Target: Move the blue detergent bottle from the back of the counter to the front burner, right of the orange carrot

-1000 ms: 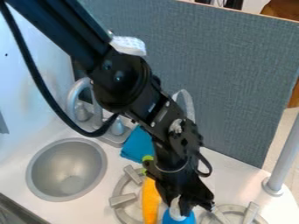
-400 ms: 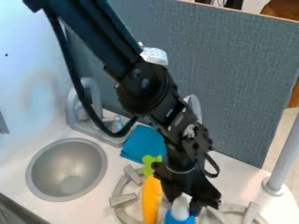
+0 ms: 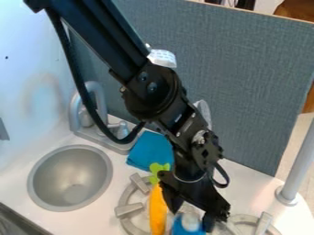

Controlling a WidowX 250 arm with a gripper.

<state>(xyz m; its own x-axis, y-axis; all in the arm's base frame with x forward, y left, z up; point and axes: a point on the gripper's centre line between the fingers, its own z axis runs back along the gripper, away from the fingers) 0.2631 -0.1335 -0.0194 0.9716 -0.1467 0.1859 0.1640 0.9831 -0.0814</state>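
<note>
Behind the work area, a large grey-blue partition (image 3: 251, 82) is stood upright, and a pale wall (image 3: 30, 87) is seen at the left. In front of these, the white tabletop (image 3: 248, 183) is spread across the lower part of the view. The black arm (image 3: 110, 39) is extended from the upper left down to the lower middle, with a loose black cable hung along its side. At the left, a round grey sink (image 3: 55, 172) is set into the tabletop, with a curved grey faucet (image 3: 95, 87) placed behind it. A grey pole (image 3: 299, 163) is fixed upright at the right edge. Two grey burners are seen near the bottom: the left burner (image 3: 127, 210) is partly covered by a toy carrot, and the right burner (image 3: 265, 223) is placed beyond the pincer (image 3: 192, 221). Behind the left burner, a folded blue cloth (image 3: 150, 149) is laid flat. The orange toy carrot (image 3: 158, 206) is topped with green, its leafy end pointed toward the cloth. The pincer is parted above the smaller blue object (image 3: 186, 231), whose pale top is framed between its two sides; whether contact is made cannot be told. That object is placed beside the carrot, at the bottom edge.
</note>
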